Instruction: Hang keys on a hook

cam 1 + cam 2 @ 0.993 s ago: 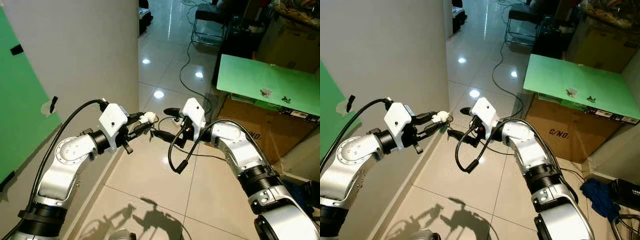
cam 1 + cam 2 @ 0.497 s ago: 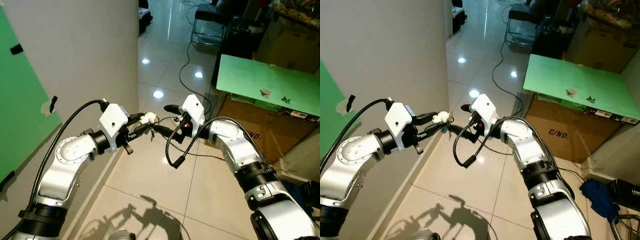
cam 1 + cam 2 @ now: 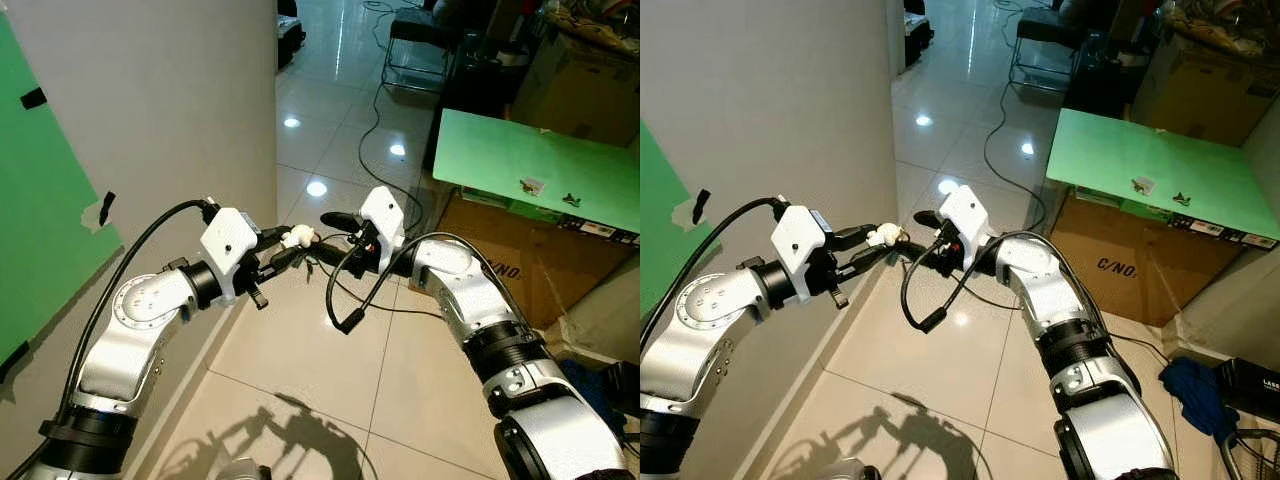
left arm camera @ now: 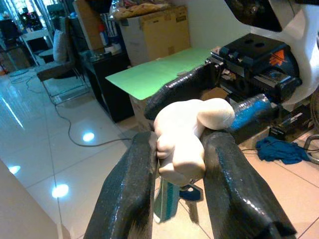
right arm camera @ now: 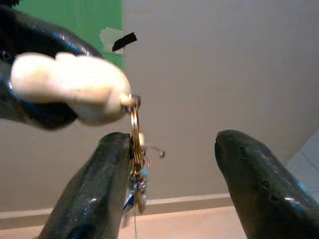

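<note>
My left gripper (image 3: 288,248) is shut on a white keychain figure (image 3: 298,237), held out level beside the wall corner. From the figure hangs a brass key ring (image 5: 135,129) with keys (image 5: 137,191) below it. My right gripper (image 3: 318,238) is open and faces the left one. One of its fingers (image 5: 94,199) touches the ring, and the other finger (image 5: 264,194) stands well apart. In the left wrist view the figure (image 4: 185,139) sits between the left gripper's two black fingers (image 4: 132,199), with the right gripper's fingers just behind it.
A white wall (image 3: 170,100) with a taped green sheet (image 3: 40,200) runs along my left. At the right, a green board (image 3: 530,165) lies on a cardboard box (image 3: 520,260). A black cable (image 3: 370,120) trails over the tiled floor. A blue cloth (image 3: 1200,390) lies at the right.
My right gripper has moved left toward the left gripper, so its fingers now flank the key ring. The left arm and the figure have stayed put.
</note>
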Robot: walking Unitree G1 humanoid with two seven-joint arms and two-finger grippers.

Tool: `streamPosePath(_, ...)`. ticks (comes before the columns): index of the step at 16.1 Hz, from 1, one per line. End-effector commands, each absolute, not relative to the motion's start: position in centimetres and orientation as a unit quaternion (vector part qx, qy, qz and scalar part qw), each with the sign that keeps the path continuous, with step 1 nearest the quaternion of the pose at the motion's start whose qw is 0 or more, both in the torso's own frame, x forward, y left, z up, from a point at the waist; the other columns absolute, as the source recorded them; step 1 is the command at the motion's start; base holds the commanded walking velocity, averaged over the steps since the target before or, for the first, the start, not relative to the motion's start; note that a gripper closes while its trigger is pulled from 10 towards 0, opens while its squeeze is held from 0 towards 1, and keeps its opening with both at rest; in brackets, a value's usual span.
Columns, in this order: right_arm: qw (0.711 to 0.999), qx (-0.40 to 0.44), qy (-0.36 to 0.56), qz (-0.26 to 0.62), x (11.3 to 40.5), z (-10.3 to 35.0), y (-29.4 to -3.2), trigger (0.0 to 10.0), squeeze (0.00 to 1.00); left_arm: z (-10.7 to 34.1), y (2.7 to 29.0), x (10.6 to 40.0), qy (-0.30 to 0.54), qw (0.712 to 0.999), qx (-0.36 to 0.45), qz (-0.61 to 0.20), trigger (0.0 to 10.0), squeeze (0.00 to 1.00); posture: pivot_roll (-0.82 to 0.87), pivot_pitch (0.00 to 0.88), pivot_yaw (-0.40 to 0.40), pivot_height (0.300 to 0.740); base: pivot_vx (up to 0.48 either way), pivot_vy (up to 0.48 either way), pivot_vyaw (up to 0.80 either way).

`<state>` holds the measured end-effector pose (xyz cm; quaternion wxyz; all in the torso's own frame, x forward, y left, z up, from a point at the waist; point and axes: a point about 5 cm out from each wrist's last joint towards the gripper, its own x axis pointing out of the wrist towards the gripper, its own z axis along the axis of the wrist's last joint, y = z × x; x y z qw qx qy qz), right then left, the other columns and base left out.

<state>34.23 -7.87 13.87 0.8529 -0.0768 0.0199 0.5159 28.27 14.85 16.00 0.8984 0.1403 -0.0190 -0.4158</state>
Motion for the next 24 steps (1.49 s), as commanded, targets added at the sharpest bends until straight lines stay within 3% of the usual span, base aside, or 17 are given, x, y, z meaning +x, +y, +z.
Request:
streamPosePath(1,0.859,-0.075,0.008,0.506,34.64,14.47,-8.2,0.0,0.0,16.64,14.33,28.26,-0.031,0.894,0.141,-0.425,10.0,0.0,-0.03,0.0,-0.062,0.74,0.0,0.0,0.0)
streamPosePath(23,0.852,-0.021,0.004,0.522,34.35,14.93,-8.51,0.0,0.0,16.37,13.82,28.29,-0.031,0.895,0.139,-0.424,10.0,0.0,-0.04,0.0,-0.075,0.74,0.0,0.0,0.0)
streamPosePath(24,0.852,-0.021,0.005,0.522,34.35,14.93,-8.57,0.0,0.0,16.26,13.86,28.3,-0.027,0.895,0.137,-0.423,10.0,0.98,-0.04,0.0,-0.075,0.74,0.0,0.0,0.0)
